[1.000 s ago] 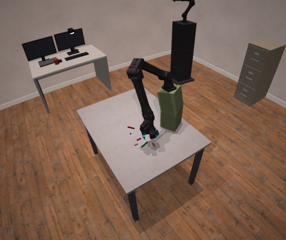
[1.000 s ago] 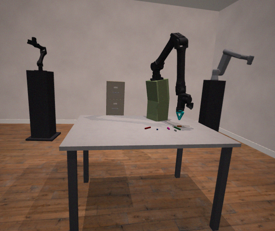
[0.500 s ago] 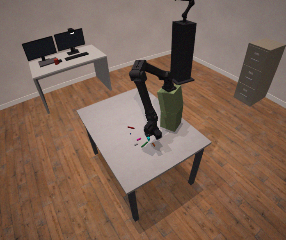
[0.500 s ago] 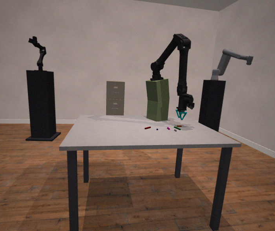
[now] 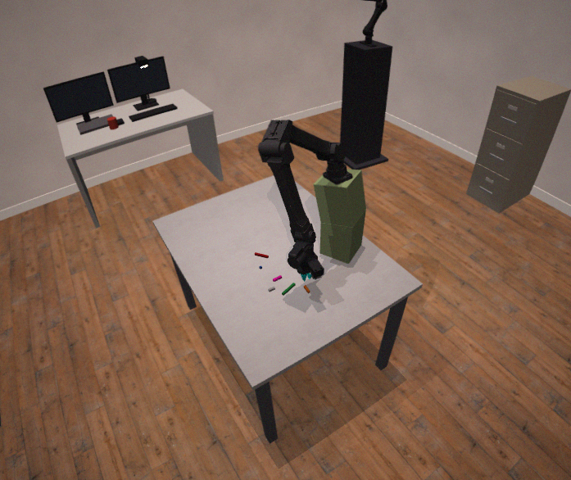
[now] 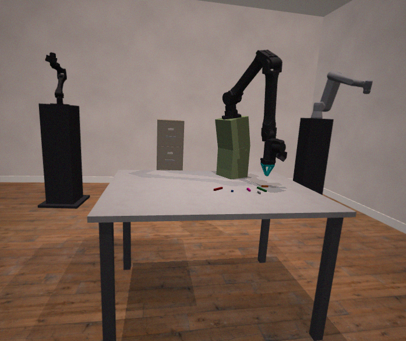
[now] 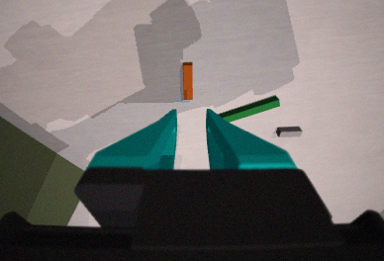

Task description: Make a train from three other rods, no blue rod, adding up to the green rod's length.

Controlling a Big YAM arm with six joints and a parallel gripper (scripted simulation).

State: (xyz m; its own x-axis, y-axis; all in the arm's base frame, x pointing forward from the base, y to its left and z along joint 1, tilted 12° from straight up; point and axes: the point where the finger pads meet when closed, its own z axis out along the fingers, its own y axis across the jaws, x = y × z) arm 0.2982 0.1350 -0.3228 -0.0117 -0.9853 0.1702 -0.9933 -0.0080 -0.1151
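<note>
My gripper (image 5: pixel 306 277) (image 6: pixel 267 174) (image 7: pixel 191 116) is partly open and empty, above the table. In the wrist view the orange rod (image 5: pixel 306 288) (image 6: pixel 264 186) (image 7: pixel 187 82) lies beyond the gap between the fingertips, lengthwise along the fingers' direction. The green rod (image 5: pixel 288 288) (image 6: pixel 261 189) (image 7: pixel 257 108) lies slanted, its near end behind the right finger. The grey rod (image 5: pixel 271 289) (image 6: pixel 258 192) (image 7: pixel 289 131) lies to the right of it. The magenta piece (image 5: pixel 277 278) (image 6: pixel 249 189) looks long enough for two short rods end to end; a joint is too small to tell. It is hidden in the wrist view.
A blue rod (image 5: pixel 260 267) (image 6: pixel 232 191) and a red rod (image 5: pixel 261 255) (image 6: pixel 218 188) lie apart from the others on the table (image 5: pixel 255 330) (image 6: pixel 159 205). The green pedestal (image 5: pixel 342 221) (image 6: pixel 232 146) (image 7: pixel 30 170) stands beside the gripper. The arm's shadow falls around the orange rod.
</note>
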